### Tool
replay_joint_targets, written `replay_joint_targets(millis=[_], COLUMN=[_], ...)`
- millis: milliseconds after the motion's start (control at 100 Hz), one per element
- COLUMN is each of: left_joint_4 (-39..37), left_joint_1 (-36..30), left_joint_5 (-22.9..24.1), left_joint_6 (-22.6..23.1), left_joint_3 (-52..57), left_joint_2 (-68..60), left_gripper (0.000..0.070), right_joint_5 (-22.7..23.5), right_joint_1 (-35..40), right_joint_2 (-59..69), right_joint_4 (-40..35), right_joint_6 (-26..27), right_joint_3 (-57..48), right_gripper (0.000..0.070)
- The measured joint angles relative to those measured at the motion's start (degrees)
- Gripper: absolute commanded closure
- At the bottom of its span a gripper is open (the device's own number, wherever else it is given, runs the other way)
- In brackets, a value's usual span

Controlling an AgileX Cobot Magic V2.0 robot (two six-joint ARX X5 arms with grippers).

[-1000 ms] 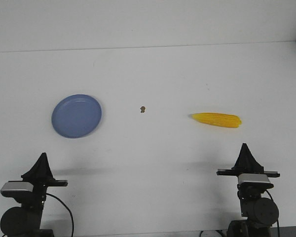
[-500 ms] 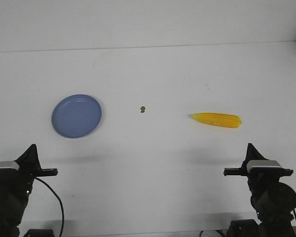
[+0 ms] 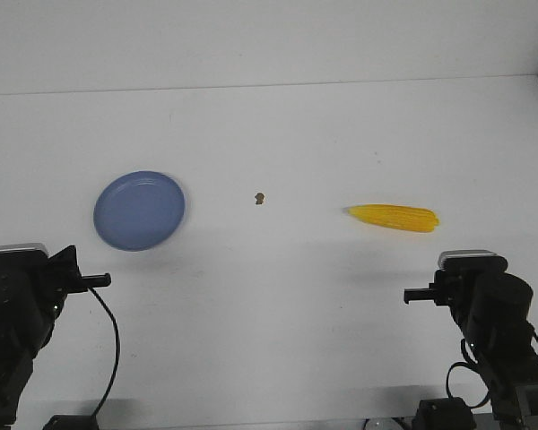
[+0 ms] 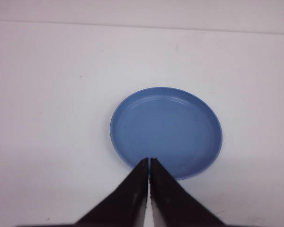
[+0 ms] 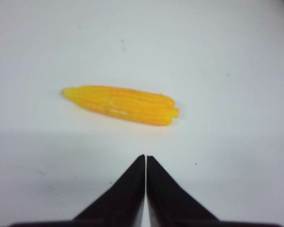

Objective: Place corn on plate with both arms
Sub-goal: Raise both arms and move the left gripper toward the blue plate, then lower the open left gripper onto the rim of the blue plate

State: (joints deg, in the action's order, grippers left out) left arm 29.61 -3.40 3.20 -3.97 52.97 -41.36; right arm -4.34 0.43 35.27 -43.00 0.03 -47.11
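Note:
The yellow corn (image 3: 394,218) lies flat on the white table, right of centre, its tapered end pointing left. The empty blue plate (image 3: 139,211) rests left of centre. In the left wrist view my left gripper (image 4: 148,160) is shut on nothing, its tips in line with the near rim of the plate (image 4: 132,118). The right wrist view has my right gripper (image 5: 146,157) shut and empty, a short way back from the corn (image 5: 120,105). From the front, the left arm (image 3: 22,300) and right arm (image 3: 489,305) sit at the near table edge, their fingertips in view.
A tiny brown speck (image 3: 260,198) lies between plate and corn. The white table's far edge (image 3: 269,86) runs across the back. Black cables (image 3: 115,340) trail from the left arm near the front edge.
Both arms have tilted, so their pointed fingers no longer stick up in the front view. The corn and the plate have not moved.

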Motion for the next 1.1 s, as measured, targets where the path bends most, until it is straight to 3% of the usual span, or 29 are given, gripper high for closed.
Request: replay_joint_targets(millis=[210, 260, 350, 390, 830, 1010, 1100], left_joint_4=[0.0, 0.0, 0.0, 0.0, -3.5, -3.6, -3.7], left_joint_1=[0.0, 0.0, 0.0, 0.0, 0.2, 3.4, 6.1], left_joint_5=[0.0, 0.0, 0.0, 0.0, 0.5, 1.3, -0.6], left_joint_6=[0.0, 0.0, 0.0, 0.0, -1.2, -3.3, -4.8], left_joint_3=[0.0, 0.0, 0.0, 0.0, 0.1, 4.2, 7.0], left_joint_2=[1.1, 1.2, 1.3, 1.3, -0.6, -9.6, -16.3], left_gripper=[0.0663, 0.0562, 0.0289, 0.0223, 0.0237, 0.0236, 0.0236], right_joint_5=[0.0, 0.0, 0.0, 0.0, 0.0, 0.0, 0.0], right_joint_1=[0.0, 0.0, 0.0, 0.0, 0.0, 0.0, 0.0], right_joint_2=[-0.1, -0.1, -0.1, -0.1, -0.1, -0.1, -0.1], right_joint_4=[0.0, 0.0, 0.0, 0.0, 0.0, 0.0, 0.0], right_joint_6=[0.0, 0.0, 0.0, 0.0, 0.0, 0.0, 0.0], right_joint_3=[0.0, 0.0, 0.0, 0.0, 0.0, 0.0, 0.0], right_gripper=[0.0672, 0.0609, 0.0397, 0.0326, 0.0306, 0.0307, 0.0307])
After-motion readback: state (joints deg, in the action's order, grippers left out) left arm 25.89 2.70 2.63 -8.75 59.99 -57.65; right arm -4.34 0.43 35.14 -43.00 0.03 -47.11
